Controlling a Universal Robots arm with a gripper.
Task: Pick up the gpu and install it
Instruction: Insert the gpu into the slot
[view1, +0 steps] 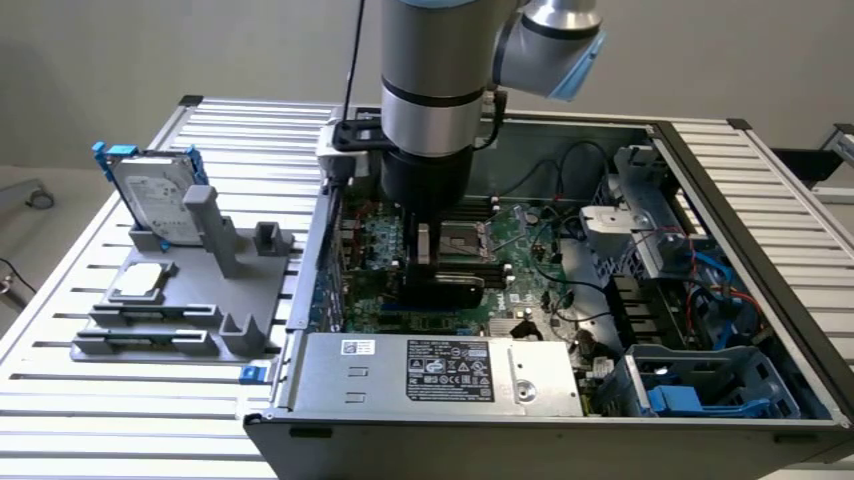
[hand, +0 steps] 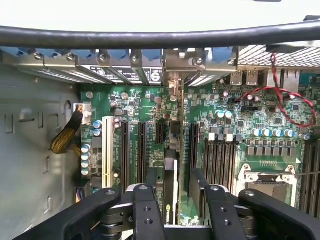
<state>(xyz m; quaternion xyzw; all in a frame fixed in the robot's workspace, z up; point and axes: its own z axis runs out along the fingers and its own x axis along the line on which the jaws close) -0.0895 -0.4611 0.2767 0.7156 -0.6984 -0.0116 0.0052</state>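
the jaws stand open, one finger (hand: 146, 212) on each side of the gpu (hand: 170, 182). green board shows in the gap between the card and one finger; on the other side i cannot tell whether finger and card touch. the gpu stands on edge between the jaws, down in an expansion slot of the motherboard (hand: 235, 120), its metal bracket (hand: 173, 92) reaching the rear slot row beyond the jaws.

the wrist view gives the board close up: black slots either side of the card, a white slot (hand: 106, 150) farther off, the processor socket (hand: 267, 180) to one side of the jaws, a red wire (hand: 282, 102) looping over the board beyond that socket, and a thick black cable (hand: 150, 37) crossing far beyond the jaws.

the exterior view gives the surroundings: the arm (view1: 427, 90) reaches straight down into the open computer case (view1: 761, 430), and the gpu (view1: 447, 290) shows as a black block just under the jaws. near the jaws lies the power supply (view1: 534, 385). well apart from the jaws, outside the case on the slatted worktop (view1: 67, 400), a grey holder (view1: 167, 335) carries an upright silver hard drive (view1: 154, 195) in a blue frame and a small square processor chip (view1: 143, 282).

the power supply bears a white sticker (view1: 355, 346) and a black label (view1: 449, 371); their writing is too small to read.
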